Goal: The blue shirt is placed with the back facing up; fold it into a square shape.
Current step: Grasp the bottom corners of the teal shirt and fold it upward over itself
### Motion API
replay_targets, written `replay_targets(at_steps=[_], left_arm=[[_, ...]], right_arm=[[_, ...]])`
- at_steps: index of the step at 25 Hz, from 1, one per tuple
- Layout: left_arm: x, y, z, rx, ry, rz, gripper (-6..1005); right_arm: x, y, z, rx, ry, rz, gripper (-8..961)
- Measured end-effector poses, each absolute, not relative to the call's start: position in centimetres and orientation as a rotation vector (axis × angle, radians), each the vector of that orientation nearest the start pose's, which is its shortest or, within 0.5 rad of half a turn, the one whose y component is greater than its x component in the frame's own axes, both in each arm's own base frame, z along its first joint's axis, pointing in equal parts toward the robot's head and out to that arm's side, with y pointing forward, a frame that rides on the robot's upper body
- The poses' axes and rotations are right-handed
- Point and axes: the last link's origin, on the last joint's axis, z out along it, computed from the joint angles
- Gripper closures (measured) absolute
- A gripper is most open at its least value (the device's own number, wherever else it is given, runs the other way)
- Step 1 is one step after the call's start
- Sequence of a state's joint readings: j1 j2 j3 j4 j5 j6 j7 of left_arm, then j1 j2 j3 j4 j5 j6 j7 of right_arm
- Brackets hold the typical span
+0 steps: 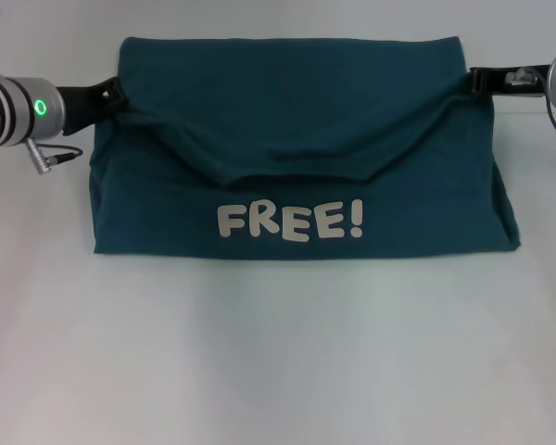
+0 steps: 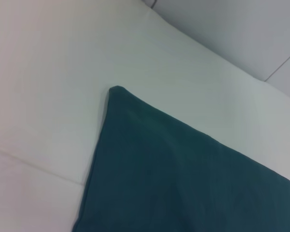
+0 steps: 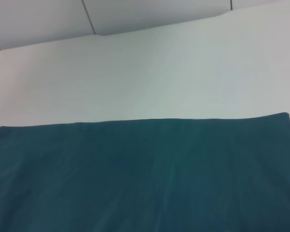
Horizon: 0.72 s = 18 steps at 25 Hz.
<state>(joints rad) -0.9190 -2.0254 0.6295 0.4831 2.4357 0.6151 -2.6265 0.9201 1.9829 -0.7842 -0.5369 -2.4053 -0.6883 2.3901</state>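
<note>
Silver arms (image 1: pixel 9 109), green and cyan ring lights, black end effectors.

Matte cloth shirt (image 1: pixel 296 120) (soft-looking)

Head view: high, facing forward and down, whole blue shirt (image 1: pixel 296 148) on white table (image 1: pixel 278 352), mid-frame. Left wrist view: close, shirt corner. Right wrist view: close, shirt edge. Shared: shirt, table.

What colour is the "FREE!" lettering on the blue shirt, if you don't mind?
Pale cream lettering on the blue shirt, clearest in the head view.
</note>
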Motion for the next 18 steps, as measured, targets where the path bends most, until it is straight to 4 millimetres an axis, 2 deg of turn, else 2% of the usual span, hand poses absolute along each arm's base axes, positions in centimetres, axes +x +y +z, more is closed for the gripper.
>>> replay_targets(at_steps=[4,10,12,18], left_arm=[[-24.4,48.8,2.6,-1.691,-1.528,-0.509,970],[-24.9,48.6,2.4,-1.687,-1.518,-0.492,918],[-25.2,48.4,2.5,-1.674,-1.533,-0.498,847],[-26.6,47.4,3.9,-1.635,-1.592,-0.542,665]], right_arm=[[23.2,49.3,4.1,-1.950,1.262,0.304,853],[24.3,48.9,4.3,-1.942,1.296,0.263,849],[24.7,48.8,4.6,-1.923,1.312,0.265,847],[25.2,48.2,5.8,-1.928,1.353,0.299,578]])
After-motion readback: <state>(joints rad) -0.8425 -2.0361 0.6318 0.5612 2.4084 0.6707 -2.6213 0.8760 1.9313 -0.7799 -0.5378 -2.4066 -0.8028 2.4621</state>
